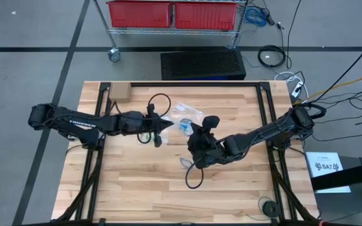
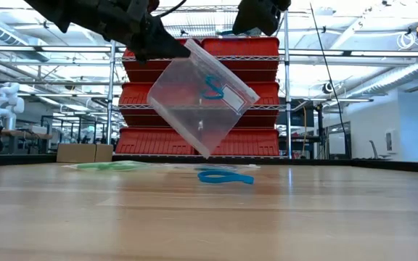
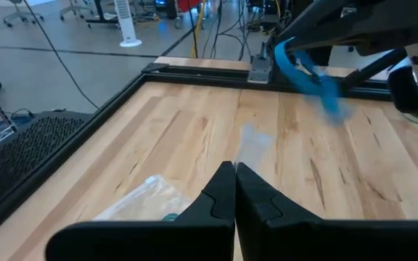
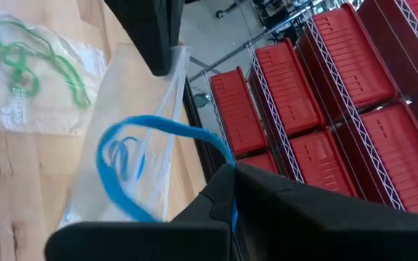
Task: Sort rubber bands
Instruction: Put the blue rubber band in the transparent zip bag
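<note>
Left gripper (image 2: pixel 167 45) clamped on bag (image 2: pixel 202 98); right gripper (image 4: pixel 227 190) pinching blue band (image 4: pixel 133 170) (aim into bag mouth before releasing).

- We see a table (image 1: pixel 168 188) of pale planked wood, smooth with a soft sheen.
- The clear bag (image 2: pixel 198 101) looks like thin, glossy plastic film, slightly crinkled.
- The blue rubber band (image 4: pixel 133 156) we read as smooth matt elastic.
- Both grippers' fingers (image 3: pixel 220 203) appear matt black plastic.
- The red bins (image 2: pixel 252 51) are shiny plastic on a metal wire rack (image 2: pixel 285 101).
</note>
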Controlling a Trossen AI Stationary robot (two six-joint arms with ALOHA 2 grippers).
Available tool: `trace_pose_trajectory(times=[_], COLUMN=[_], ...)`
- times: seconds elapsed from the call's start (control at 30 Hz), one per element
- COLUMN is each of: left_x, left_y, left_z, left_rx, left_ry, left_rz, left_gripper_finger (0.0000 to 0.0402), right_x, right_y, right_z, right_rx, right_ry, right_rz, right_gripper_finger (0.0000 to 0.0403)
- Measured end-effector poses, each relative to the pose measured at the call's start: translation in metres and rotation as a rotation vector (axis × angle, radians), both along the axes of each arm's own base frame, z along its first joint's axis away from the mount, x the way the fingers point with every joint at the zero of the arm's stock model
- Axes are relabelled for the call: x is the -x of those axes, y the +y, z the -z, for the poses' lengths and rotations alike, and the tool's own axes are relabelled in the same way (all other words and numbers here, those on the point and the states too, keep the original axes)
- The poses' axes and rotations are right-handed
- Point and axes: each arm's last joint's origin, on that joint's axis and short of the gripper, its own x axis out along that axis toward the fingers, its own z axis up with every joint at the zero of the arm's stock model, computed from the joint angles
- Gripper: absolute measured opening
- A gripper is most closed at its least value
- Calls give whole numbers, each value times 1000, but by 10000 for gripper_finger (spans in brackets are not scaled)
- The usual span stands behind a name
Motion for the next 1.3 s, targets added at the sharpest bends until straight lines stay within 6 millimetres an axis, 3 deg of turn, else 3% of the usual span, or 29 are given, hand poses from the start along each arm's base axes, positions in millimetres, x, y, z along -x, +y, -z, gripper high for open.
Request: trace_pose_trajectory(times=[1.3], left_x=[-1], left_y=[-2], left_z=[-3], left_rx=[30], left_ry=[-33], left_rz=[74], left_gripper_finger=[0], right_x=[-5], right_y=[-15], right_z=[1], right_rx=[-9], right_ry=[48], right_rz=[1], right_gripper_finger=[0])
